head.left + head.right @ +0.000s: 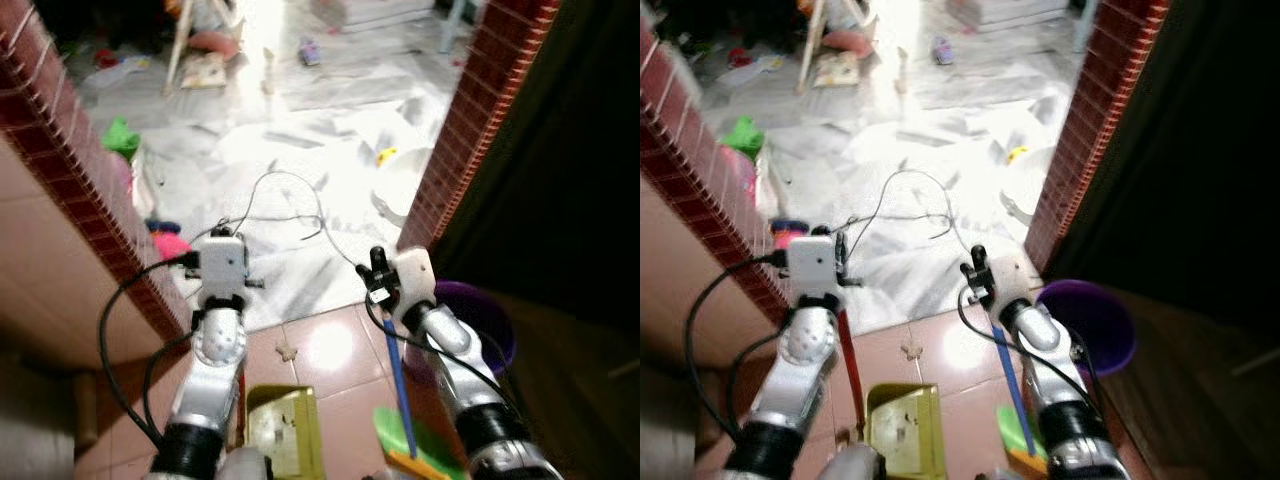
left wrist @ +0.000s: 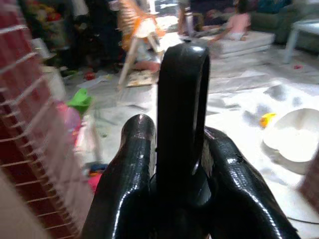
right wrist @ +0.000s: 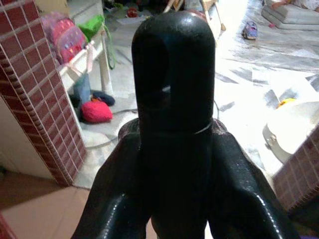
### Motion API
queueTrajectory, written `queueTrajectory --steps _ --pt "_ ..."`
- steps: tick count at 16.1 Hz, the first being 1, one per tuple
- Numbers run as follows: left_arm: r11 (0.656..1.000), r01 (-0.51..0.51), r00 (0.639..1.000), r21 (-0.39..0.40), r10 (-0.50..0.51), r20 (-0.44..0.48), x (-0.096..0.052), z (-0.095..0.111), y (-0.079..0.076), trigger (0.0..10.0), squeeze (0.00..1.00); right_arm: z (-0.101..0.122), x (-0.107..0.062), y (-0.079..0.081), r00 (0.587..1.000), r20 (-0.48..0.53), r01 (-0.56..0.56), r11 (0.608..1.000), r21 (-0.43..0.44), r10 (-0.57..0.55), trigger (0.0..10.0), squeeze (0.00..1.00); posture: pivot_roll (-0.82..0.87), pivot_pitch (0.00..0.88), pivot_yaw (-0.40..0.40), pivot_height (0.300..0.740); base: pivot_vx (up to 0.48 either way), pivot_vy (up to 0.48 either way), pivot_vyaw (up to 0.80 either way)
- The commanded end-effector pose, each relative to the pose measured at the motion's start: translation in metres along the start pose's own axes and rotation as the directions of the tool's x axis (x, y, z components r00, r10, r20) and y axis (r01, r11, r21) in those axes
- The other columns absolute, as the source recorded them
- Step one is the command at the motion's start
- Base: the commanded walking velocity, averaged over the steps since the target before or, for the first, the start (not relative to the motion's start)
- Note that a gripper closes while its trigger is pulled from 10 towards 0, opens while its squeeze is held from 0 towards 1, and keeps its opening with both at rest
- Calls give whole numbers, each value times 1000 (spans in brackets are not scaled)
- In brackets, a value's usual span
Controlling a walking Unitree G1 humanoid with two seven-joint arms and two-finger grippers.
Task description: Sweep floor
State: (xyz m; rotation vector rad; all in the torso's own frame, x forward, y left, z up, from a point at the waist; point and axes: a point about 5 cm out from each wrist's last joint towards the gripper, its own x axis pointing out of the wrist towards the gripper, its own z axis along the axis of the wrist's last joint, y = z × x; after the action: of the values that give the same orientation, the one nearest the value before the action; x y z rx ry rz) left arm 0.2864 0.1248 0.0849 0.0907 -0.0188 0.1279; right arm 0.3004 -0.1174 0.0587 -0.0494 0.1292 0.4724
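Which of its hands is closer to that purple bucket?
Right. The right gripper is just beside the purple bucket, while the left gripper is across the doorway.

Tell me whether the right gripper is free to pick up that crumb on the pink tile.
Probably not: the right gripper is shut on the blue broom handle, and the crumb lies lower, between the arms.

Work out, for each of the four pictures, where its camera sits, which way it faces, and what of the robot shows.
Left eye: on the head, looking forward and down; both silver arms, dustpan, purple bucket.
Right eye: beside it, the same scene; red dustpan handle, blue broom handle.
Left wrist: along the left tool, shut on a black handle end, facing the littered marble floor.
Right wrist: along the right tool, likewise shut, facing the marble floor.
Shared: both wrist views show the white bowl.
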Motion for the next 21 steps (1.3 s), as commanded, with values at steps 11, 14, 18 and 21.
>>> queueTrajectory --steps 11,14,18,21 --pt "999 17 999 50 -20 49 20 15 -3 10000 0 30 23 3 984 157 63 986 157 -88 10000 0 -19 0 76 740 0 0 133" --pt "998 8 997 63 -12 75 24 23 -5 10000 0 42 30 8 979 190 41 987 154 -70 10000 0 -14 0 74 740 0 0 0" --pt "998 1 999 70 -4 46 20 15 -4 10000 0 39 29 15 981 186 24 988 152 -52 10000 0 -8 0 58 740 0 0 0" --pt "998 1 999 70 -4 45 23 17 -4 10000 0 36 27 13 982 180 28 989 143 -54 10000 0 -15 0 62 740 -162 0 0"
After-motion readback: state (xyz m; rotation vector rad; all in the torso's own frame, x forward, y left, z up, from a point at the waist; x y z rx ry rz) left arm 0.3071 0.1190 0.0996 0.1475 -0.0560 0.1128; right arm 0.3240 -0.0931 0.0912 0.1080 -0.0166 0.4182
